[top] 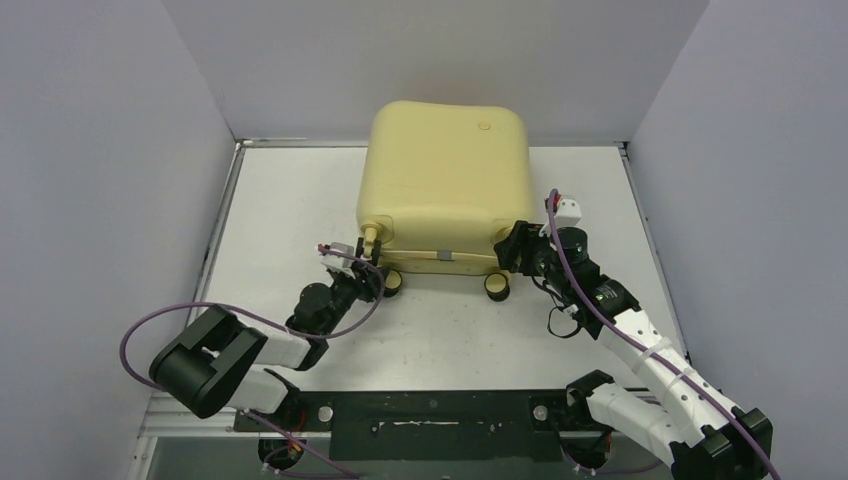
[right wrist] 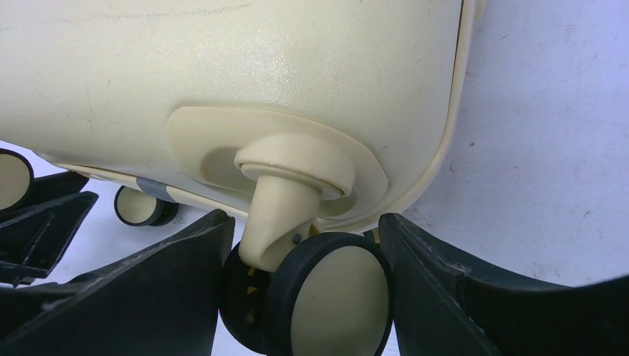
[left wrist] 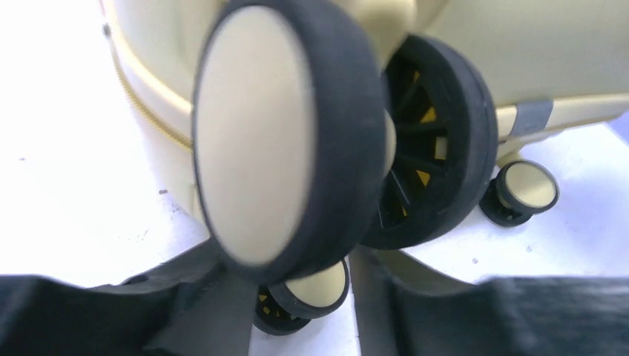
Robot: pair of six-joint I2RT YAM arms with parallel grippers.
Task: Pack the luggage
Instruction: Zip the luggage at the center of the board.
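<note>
The pale yellow luggage lies shut on the white table, its wheels facing the arms. My right gripper is at its near right corner. In the right wrist view its fingers press on both sides of the upper right wheel. My left gripper is at the near left corner. In the left wrist view the upper left wheel fills the picture just above the fingers. A narrow gap shows between them, with a lower wheel seen through it. The fingertips are hidden.
Two lower wheels rest on the table. A grey tab sits on the seam between the shells. White walls close in the left, back and right sides. Purple cables loop beside both arms.
</note>
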